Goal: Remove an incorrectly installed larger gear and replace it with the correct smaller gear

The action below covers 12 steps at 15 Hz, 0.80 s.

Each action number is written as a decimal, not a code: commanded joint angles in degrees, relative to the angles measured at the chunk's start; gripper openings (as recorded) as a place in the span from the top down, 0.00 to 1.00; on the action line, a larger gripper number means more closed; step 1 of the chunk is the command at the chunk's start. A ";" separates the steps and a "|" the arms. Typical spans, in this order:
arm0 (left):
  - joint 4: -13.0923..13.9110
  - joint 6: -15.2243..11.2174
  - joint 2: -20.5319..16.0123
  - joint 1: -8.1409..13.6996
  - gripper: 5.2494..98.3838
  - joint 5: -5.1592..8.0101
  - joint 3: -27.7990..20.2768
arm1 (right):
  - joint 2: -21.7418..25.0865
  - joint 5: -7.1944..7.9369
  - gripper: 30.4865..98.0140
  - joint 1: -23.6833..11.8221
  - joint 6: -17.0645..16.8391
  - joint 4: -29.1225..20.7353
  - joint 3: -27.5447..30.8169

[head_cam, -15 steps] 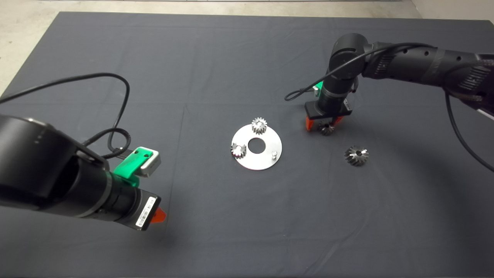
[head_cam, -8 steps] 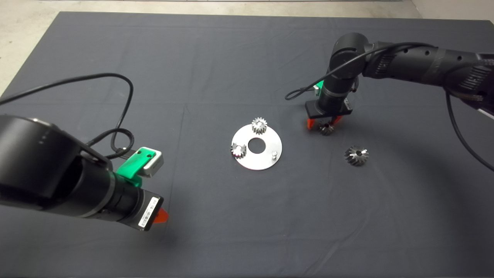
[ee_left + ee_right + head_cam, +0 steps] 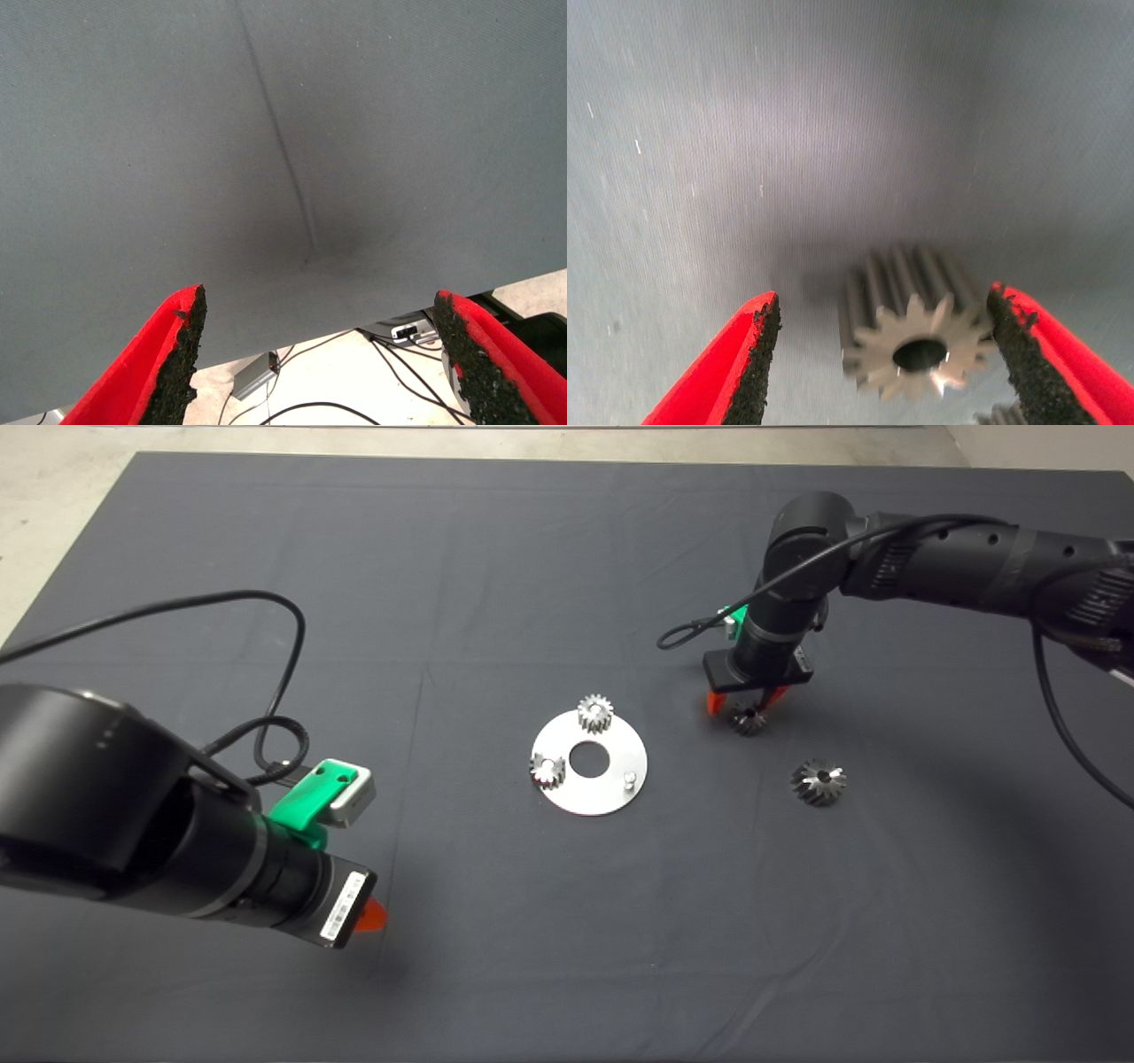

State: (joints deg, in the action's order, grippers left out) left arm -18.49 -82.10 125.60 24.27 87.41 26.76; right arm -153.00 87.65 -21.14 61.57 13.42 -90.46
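The smaller gear [image 3: 749, 720] lies on the dark mat right of the round steel plate [image 3: 611, 797]. My right gripper [image 3: 747, 705] hovers just over it, open. In the right wrist view the smaller gear [image 3: 917, 332] sits between the red fingers [image 3: 749, 363], close to one pad, and my right gripper [image 3: 883, 301] is not clamped on it. The larger gear [image 3: 818, 782] rests on the mat nearer the front and right, apart from the plate. My left gripper [image 3: 372, 914] waits open at the lower left over bare mat, and the left wrist view shows the left gripper [image 3: 319, 305] empty.
Two small gears [image 3: 595, 713] [image 3: 547, 769] sit on the plate, and a bare peg [image 3: 629, 779] stands at its right side around the centre hole. A cable loops off the right wrist [image 3: 687, 638]. Floor and cables [image 3: 354, 390] show past the mat edge.
My right gripper has drifted slightly toward the back of the mat while the smaller gear stayed in place. The left arm shifted a little.
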 commanded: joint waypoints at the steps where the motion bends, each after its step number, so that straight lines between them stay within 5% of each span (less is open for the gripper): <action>1: -0.58 -0.34 0.05 0.34 0.37 4.09 0.47 | 0.64 4.52 0.54 -1.72 0.21 -4.36 0.98; 8: -1.63 -0.34 0.14 -0.97 0.37 4.09 0.48 | 0.64 4.46 0.61 -1.45 0.21 -4.01 0.83; 12: -1.72 -0.34 0.14 -1.06 0.37 4.09 0.30 | 0.64 4.46 0.74 -1.54 0.21 -4.01 0.57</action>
State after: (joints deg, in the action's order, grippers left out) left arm -19.31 -82.10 125.61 23.31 87.41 27.28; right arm -152.48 88.06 -21.11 61.57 11.68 -90.21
